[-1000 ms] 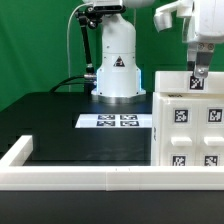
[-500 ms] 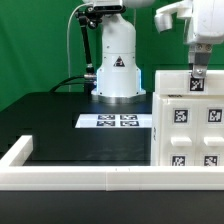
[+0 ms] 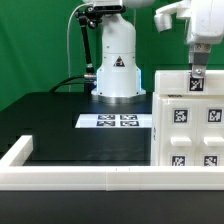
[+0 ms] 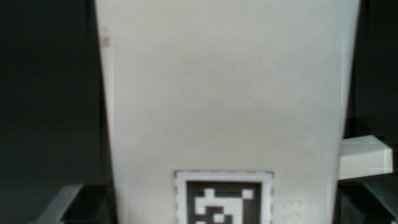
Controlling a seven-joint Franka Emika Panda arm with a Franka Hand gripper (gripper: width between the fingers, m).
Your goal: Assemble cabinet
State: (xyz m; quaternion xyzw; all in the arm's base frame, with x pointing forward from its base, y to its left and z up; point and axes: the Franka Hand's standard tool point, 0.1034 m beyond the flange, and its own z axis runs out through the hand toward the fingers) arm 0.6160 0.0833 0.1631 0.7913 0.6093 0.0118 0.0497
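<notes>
Arm: reaches straight down over the cabinet [image 3: 190, 120]
Fingers [image 3: 198, 71]: at the cabinet's top edge, clamped on the long white block lying on top
Cabinet: stands on the black worktop [image 3: 60, 125]

One cabinet [image 3: 190, 120] is standing directly under the pincer [image 3: 199, 70], and one pincer is showing, hanging from one arm [image 3: 200, 25]. On the cabinet's face below the pincer, five square tags are showing in the exterior view: one [image 3: 196, 84] right beneath the pincer, then two rows of two lower down, the far ones close to the picture's edge. One marker board [image 3: 116, 121] is lying on the counter [image 3: 70, 130] well off to the exterior view's left of the pincer, carrying four tags. One white robot base [image 3: 117, 60] is standing beyond it. In the wrist view, one tag [image 4: 222, 198] is showing on one white panel [image 4: 222, 90].
</notes>
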